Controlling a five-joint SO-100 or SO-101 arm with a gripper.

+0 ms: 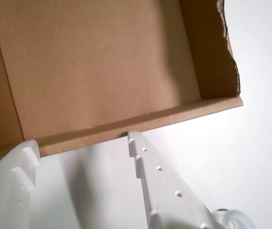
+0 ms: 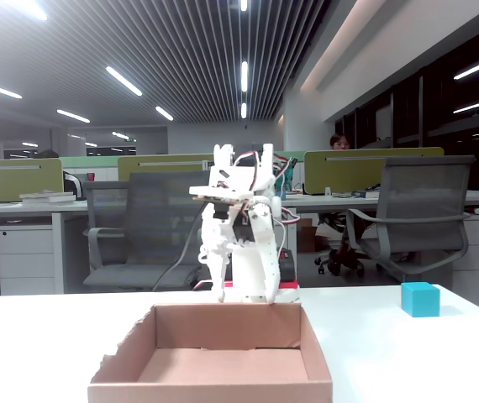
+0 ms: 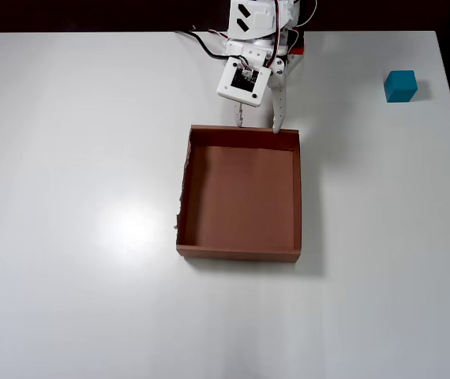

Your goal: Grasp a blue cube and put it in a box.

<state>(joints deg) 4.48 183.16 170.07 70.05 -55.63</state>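
Blue cube [image 2: 420, 299] right of box [image 2: 214, 369]

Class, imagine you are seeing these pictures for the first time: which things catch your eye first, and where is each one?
The brown cardboard box sits mid-table in the overhead view, empty, its left wall ragged. The white gripper hangs open at the box's far edge, holding nothing. A small blue cube stands alone near the table's top-right corner, well apart from both.
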